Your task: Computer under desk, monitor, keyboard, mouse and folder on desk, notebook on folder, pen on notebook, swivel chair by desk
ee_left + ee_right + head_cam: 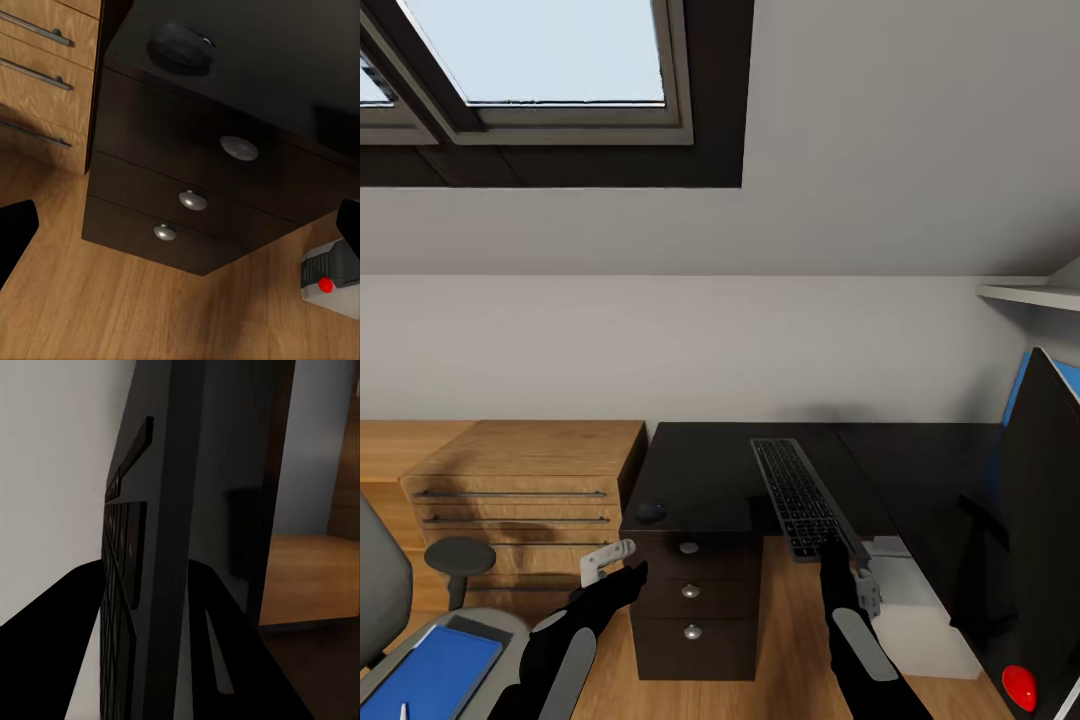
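Two black arms reach toward the black desk (710,470), the right one at the keyboard (800,497).

Nearest, the blue folder (430,672) lies on the seat of the swivel chair (385,585), a white pen (404,711) on it at the lower edge of the head view. The left gripper (622,562) hangs with its fingers spread wide and nothing between them, in front of the drawer unit (187,199). The right gripper (838,548) is clamped on the keyboard's near end, which overhangs the desk edge. The grey computer (920,610) stands on the floor under the desk. The mouse (651,512) sits at the desk's left front corner. The monitor (1040,530) fills the right edge. A light-wood chest of drawers (520,490) stands left of the desk.
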`<state>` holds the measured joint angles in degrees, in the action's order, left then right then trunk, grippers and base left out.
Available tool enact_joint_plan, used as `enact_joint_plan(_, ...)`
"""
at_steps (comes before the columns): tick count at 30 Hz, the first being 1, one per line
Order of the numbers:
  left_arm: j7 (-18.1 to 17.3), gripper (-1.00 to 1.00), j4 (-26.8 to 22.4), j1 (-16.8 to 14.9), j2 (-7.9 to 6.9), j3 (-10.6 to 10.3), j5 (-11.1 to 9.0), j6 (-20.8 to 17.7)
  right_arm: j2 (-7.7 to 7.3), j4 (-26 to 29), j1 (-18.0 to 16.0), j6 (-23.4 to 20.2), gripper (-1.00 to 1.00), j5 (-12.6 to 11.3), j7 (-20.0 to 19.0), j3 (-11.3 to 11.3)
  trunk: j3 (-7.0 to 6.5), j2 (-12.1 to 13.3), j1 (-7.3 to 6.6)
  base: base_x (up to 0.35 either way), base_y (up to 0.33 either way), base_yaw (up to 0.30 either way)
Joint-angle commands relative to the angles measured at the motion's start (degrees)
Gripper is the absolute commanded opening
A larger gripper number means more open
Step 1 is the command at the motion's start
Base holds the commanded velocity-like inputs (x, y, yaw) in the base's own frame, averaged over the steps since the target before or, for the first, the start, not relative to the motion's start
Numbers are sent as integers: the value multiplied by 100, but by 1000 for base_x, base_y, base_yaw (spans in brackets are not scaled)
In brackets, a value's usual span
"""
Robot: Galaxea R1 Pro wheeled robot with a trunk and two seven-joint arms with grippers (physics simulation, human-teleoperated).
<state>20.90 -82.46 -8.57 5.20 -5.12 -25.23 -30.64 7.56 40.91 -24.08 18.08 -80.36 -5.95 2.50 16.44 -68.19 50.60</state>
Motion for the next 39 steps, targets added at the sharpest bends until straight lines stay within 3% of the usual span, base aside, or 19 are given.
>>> enact_joint_plan(1, 55, 100, -7, -4, -1, -7, -61, -11, 3, -7, -3, 47, -100, -59, -46, 10, 7, -5, 0, 2, 0, 0)
enact_joint_plan(15, 55, 100, -17, -4, -1, 8, -82, -12, -63, -14, -7, 228, -100, -59, -38, 22, 7, -5, 0, 192, -111, 0)
enact_joint_plan(19, 86, 100, -173, -4, -1, 29, -352, -18, -84, -27, -9, 237, -100, -59, -38, 23, 7, -5, 0, 44, -54, 0)
enact_joint_plan(27, 772, 100, -277, -4, 8, 5, -530, -21, -88, -39, -9, 292, -100, -59, -35, 14, 151, -326, 176, 4, -5, 0)
enact_joint_plan(39, 784, 100, -272, -4, 8, 3, -614, -38, -84, -41, -9, 292, -100, -62, -29, 8, 366, -807, 440, 0, 0, 0)
